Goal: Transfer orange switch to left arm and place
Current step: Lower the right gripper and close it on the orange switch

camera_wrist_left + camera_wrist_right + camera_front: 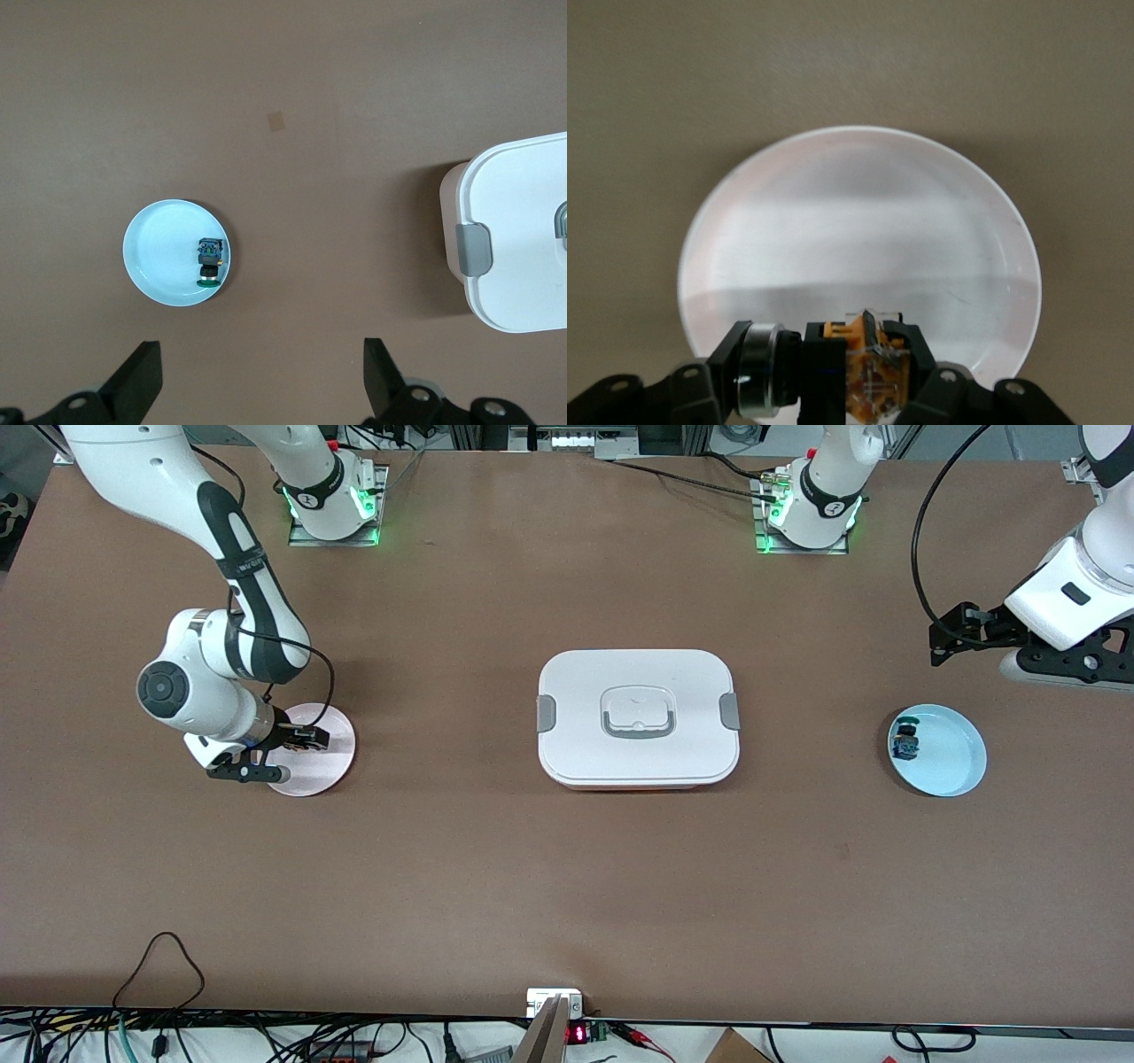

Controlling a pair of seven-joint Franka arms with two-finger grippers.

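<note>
The right gripper had clamped the orange switch on the pink plate, ready for lifting, while the left gripper waited wide open above the table near the blue plate, with the box standing between the plates.

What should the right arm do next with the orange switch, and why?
Probably lift it straight up. The right hand is shut on the orange switch low over the pink plate, and the box lies between it and the open, waiting left hand.

Two plates, two switches, one box
</note>
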